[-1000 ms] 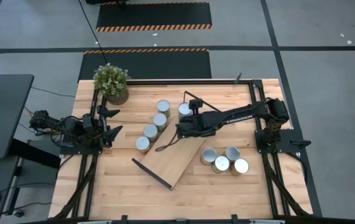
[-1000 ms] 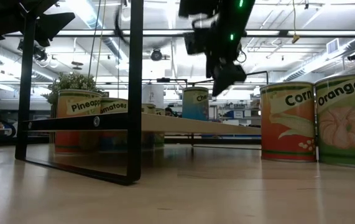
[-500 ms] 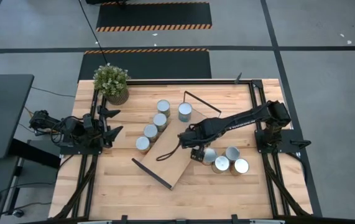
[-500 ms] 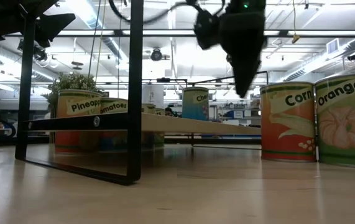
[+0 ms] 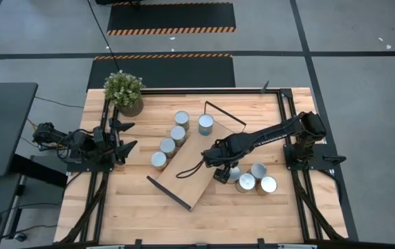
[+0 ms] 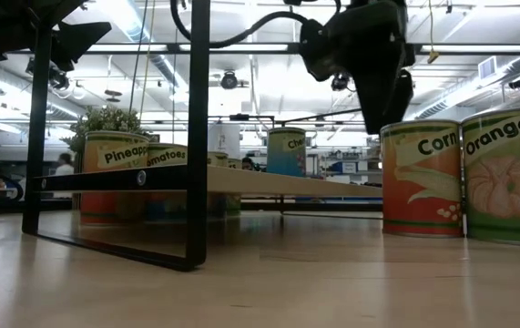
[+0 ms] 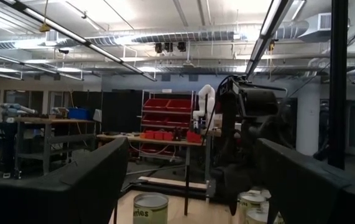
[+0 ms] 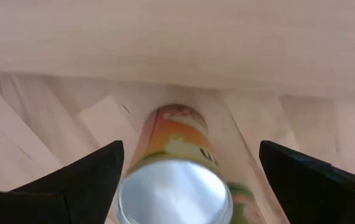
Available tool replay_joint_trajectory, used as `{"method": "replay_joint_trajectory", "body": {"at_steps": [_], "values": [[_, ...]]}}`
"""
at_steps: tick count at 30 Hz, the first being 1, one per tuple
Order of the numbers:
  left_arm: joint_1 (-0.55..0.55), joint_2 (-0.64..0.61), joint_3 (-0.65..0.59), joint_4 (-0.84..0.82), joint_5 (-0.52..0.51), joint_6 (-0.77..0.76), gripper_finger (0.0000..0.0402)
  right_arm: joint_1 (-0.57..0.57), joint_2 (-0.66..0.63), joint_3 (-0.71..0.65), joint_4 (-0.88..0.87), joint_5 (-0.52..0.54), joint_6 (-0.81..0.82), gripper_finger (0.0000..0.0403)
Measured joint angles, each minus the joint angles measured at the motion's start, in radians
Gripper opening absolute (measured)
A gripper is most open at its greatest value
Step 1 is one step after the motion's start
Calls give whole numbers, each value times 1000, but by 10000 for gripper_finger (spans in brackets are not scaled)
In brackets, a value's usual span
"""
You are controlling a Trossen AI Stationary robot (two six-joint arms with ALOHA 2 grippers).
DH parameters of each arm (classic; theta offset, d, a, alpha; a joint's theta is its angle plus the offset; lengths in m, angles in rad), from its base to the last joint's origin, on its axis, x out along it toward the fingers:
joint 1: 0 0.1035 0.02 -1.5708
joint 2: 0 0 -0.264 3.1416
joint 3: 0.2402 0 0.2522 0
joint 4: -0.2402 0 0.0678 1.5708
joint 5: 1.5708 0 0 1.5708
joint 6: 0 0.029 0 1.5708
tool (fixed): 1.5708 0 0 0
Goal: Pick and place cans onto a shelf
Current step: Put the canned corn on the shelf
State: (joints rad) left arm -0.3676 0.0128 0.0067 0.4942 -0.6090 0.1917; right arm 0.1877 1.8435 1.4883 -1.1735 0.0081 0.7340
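Note:
The shelf (image 5: 196,168), a light-wood board on black wire frames, stands slantwise mid-table. One can (image 5: 205,124) stands by its far end, and several cans (image 5: 169,144) stand in a row to its left. At the shelf's right stands a cluster of cans (image 5: 258,178). My right gripper (image 5: 225,171) points down over the cluster's leftmost can (image 8: 174,193) and is open, with a finger on either side of its silver top, apart from it. In the low view it (image 6: 382,87) hangs above the Corn can (image 6: 421,178). My left gripper (image 5: 124,136) waits open at the table's left edge.
A potted plant (image 5: 124,92) stands at the far left corner. The Oranges can (image 6: 505,173) stands close beside the Corn can. The shelf's wire frame (image 6: 196,137) rises near the table's front. Bare tabletop (image 5: 252,221) lies at the near edge.
My right gripper has gone from over the shelf's far end toward the table's near right, to the can cluster. It has rolled its wrist and tipped from a slant to pointing straight down. No can has moved.

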Motion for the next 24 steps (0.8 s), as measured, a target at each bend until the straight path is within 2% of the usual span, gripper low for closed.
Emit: {"method": "replay_joint_trajectory", "body": {"at_steps": [17,24], "values": [[0,0,0,-14,0,-23,355,55,0,-39,-13,-63,109,391],[0,0,0,-14,0,-24,355,60,0,-117,47,-90,75,362]]}}
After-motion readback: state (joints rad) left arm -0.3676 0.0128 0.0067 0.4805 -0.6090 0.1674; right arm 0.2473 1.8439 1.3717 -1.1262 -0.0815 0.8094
